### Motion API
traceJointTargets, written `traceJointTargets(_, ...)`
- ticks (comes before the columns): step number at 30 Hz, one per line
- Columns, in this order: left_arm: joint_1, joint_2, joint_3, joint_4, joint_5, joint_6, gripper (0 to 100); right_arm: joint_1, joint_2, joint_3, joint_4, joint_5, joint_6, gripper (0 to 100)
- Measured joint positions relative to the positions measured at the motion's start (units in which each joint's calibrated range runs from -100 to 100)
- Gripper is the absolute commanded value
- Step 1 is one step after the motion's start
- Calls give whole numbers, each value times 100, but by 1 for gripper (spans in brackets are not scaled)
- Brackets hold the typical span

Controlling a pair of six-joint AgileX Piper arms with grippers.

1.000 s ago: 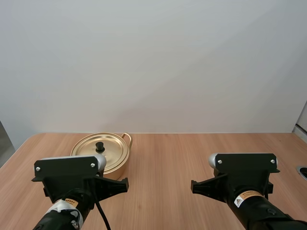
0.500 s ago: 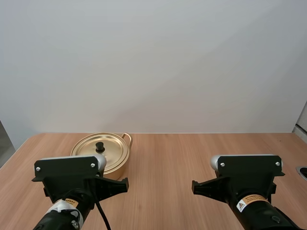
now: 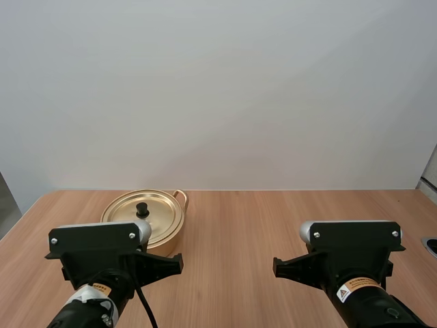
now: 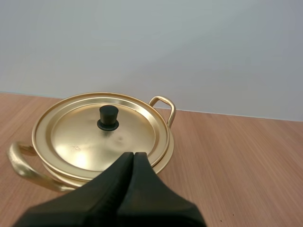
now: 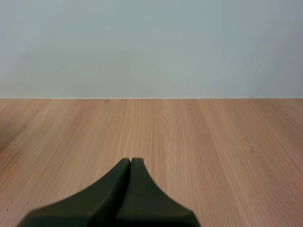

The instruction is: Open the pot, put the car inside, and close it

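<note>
A golden pot (image 3: 147,219) stands on the wooden table at the back left, its lid (image 4: 99,132) on it with a black knob (image 4: 108,117) in the middle. Two golden loop handles stick out from the pot's sides. My left gripper (image 4: 133,154) is shut on nothing, its fingers lying together as one dark wedge just short of the pot's near rim. My right gripper (image 5: 130,160) is shut too, over bare wood. In the high view both arms sit near the front edge, the left one just in front of the pot.
The wooden table (image 3: 239,225) runs back to a plain pale wall. Bare wood lies between the two arms and to the right of the pot. A dark object (image 3: 431,244) sits at the far right edge of the table.
My right arm has barely moved. The left arm and the pot have not moved.
</note>
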State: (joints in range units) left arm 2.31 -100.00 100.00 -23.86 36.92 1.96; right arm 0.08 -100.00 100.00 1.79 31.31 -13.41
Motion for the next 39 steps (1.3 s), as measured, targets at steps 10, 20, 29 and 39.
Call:
traceJointTargets(10, 0, 0, 0, 821, -906, -816, 0, 0, 0, 0, 0, 0, 0, 0)
traceJointTargets(20, 0, 0, 0, 2245, -618, -2114, 0, 0, 0, 0, 0, 0, 0, 0)
traceJointTargets(29, 0, 0, 0, 2271, -566, -1949, 0, 0, 0, 0, 0, 0, 0, 0)
traceJointTargets(39, 0, 0, 0, 2271, -566, -1949, 0, 0, 0, 0, 0, 0, 0, 0)
